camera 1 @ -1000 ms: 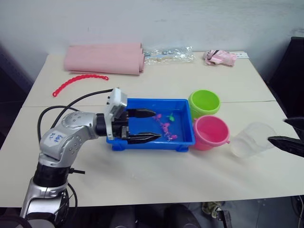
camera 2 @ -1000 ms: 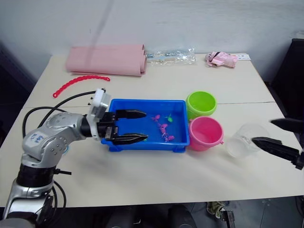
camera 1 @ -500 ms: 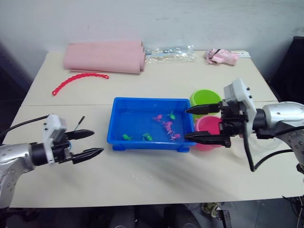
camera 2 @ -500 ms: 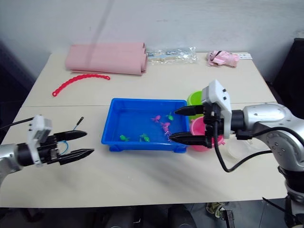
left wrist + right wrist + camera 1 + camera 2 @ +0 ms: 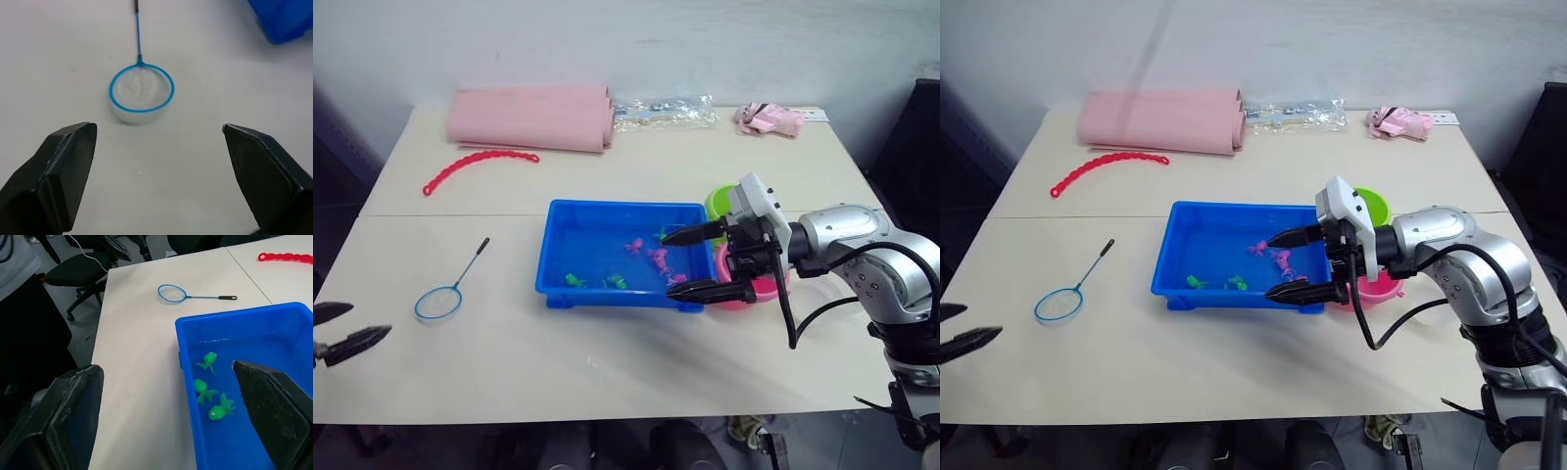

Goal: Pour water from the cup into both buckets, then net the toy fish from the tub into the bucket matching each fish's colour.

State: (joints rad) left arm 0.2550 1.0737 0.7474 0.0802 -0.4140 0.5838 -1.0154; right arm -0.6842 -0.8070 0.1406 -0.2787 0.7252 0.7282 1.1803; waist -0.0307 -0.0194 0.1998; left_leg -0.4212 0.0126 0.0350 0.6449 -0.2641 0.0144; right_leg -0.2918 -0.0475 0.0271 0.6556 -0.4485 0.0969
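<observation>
The blue tub (image 5: 558, 257) stands mid-table with water and several toy fish, green ones (image 5: 573, 281) near its front and pink ones (image 5: 656, 257) to the right. My right gripper (image 5: 668, 264) hangs open over the tub's right end, nothing between its fingers. The arm hides most of the green bucket (image 5: 719, 206) and the pink bucket (image 5: 766, 288) behind it. The cup is hidden. The net (image 5: 438, 304) lies flat on the table left of the tub. My left gripper (image 5: 370, 321) is open at the table's left edge, short of the net's hoop (image 5: 141, 88).
A rolled pink cloth (image 5: 529, 117), a red beaded chain (image 5: 475, 166), a clear plastic bag (image 5: 661, 110) and a crumpled pink item (image 5: 766, 117) lie along the back of the table. Office chairs (image 5: 93, 264) stand beyond the table's left side.
My left gripper has drawn back to the left, away from the net, which stays on the table. My right gripper has moved left, from in front of the buckets to over the tub's right end.
</observation>
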